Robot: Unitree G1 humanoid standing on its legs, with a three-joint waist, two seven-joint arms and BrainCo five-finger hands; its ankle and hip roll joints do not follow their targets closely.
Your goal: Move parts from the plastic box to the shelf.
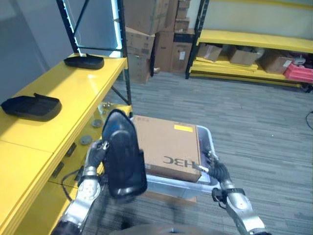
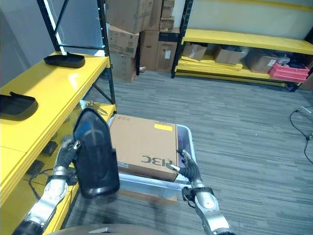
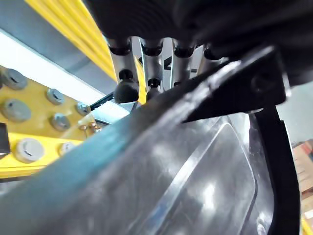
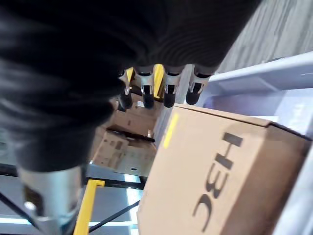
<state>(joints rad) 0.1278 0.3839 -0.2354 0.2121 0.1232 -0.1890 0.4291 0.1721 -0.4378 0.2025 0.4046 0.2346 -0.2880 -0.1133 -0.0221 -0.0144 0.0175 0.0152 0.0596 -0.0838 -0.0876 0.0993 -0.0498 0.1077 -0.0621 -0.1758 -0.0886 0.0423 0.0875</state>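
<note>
My left hand [image 1: 96, 152] is shut on a black moulded plastic part [image 1: 122, 157], held upright in the air between the yellow shelf [image 1: 63, 98] and the plastic box [image 1: 209, 139]; its fingers [image 3: 126, 88] curl over the part's edge [image 3: 146, 161]. Two like black parts [image 1: 32, 106] [image 1: 84, 61] lie on the shelf top. The pale plastic box on the floor holds a brown cardboard box [image 1: 168, 147]. My right hand [image 1: 218, 172] is open at the cardboard box's near right corner, fingers [image 4: 168, 93] beside it.
Small round metal pieces [image 1: 85, 140] lie on the lower shelf level. A black upright post [image 1: 126, 73] stands at the shelf's end. Stacked cartons [image 1: 146, 29] and a second yellow rack [image 1: 254, 41] line the back. Grey carpet [image 1: 254, 127] stretches to the right.
</note>
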